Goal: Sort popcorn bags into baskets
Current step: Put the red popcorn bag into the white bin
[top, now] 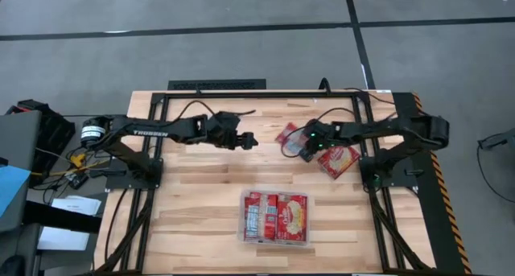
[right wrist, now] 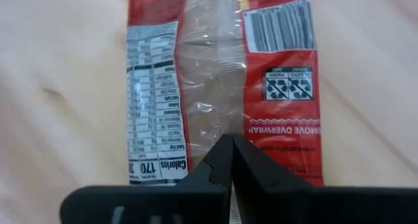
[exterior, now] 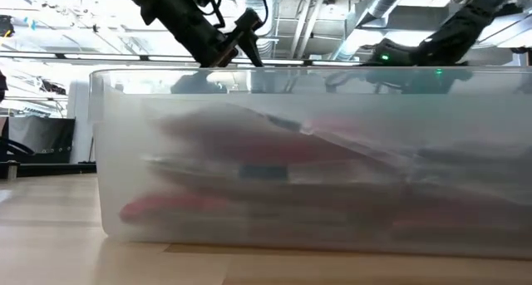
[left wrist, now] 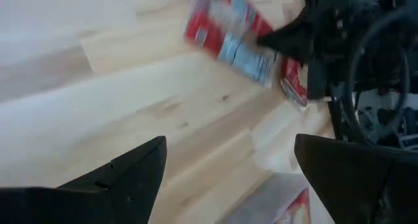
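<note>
The right gripper (right wrist: 230,160) has its fingers pressed together on the back seam of a popcorn bag (right wrist: 222,74), apparently pinching it, with another bag (top: 340,159) lying just beside it on the table (top: 201,195). The left gripper (top: 246,139) hovers spread and empty, well apart from the bags. The bin (top: 277,216), nearer the table's front edge than both grippers, holds several bags and blocks most of the low view.

Two slim matte-black jointed arms are seen. White lettering is printed along the left arm's forearm link (top: 154,132); a white-and-black cylindrical joint cap (top: 91,132) sits at its elbow. Black cables loop above both arms. A green indicator light (top: 312,134) is lit at the right arm's wrist. Each claw ends in dark wedge-shaped fingers (left wrist: 130,178).
</note>
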`<act>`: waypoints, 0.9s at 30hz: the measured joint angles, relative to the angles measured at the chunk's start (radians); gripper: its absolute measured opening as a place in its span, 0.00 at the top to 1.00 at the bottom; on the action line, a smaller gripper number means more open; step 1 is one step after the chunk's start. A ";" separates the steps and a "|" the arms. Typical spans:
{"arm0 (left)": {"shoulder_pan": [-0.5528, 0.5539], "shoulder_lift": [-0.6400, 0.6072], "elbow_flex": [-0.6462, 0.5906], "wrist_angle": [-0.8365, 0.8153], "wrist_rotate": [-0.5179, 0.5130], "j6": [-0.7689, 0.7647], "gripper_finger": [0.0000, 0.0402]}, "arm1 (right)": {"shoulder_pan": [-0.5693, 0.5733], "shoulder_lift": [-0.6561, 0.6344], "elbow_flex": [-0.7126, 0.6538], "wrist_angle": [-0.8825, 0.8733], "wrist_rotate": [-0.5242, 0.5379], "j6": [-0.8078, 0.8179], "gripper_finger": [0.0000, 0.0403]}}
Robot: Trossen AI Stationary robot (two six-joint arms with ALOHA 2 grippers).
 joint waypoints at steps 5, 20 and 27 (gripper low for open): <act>0.073 0.016 0.000 -0.006 0.049 0.067 0.19 | 0.059 0.087 0.123 0.082 -0.073 -0.003 0.95; 0.090 0.269 -0.011 0.219 0.200 0.018 0.19 | 0.074 0.077 0.262 -0.150 0.037 0.036 0.95; 0.038 0.399 -0.012 0.330 0.190 -0.117 0.19 | 0.104 0.186 0.262 -0.134 0.043 0.063 0.93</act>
